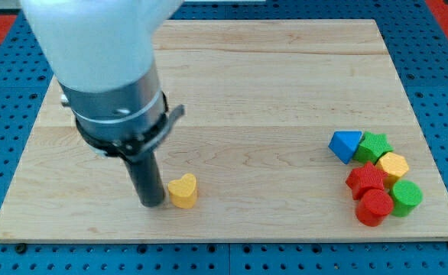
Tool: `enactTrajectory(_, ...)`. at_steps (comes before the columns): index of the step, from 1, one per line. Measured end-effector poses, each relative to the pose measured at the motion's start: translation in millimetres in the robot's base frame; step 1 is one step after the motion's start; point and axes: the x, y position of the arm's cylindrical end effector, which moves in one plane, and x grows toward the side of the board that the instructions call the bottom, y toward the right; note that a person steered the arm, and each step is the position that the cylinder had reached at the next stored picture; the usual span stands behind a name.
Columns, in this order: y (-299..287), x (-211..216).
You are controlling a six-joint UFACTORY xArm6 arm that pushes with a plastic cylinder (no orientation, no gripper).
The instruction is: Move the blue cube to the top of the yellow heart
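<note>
My tip point(152, 203), a bare rod grasping nothing, touches the yellow heart's point(183, 191) left side. No blue cube shows; a blue block point(345, 145) sits far right of the heart. Further pushing risks displacing the heart.

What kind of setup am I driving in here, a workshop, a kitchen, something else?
Most likely a robotics lab bench. A bare wooden board lies on a blue perforated table, and the only things on it are small coloured test blocks, such as the yellow heart beside my tip.
</note>
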Motion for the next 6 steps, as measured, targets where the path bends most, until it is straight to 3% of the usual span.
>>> enactTrajectory(3, -9, -310)
enactTrajectory(4, -21, -365)
enactTrajectory(5, -34, -365)
enactTrajectory(6, -118, -365)
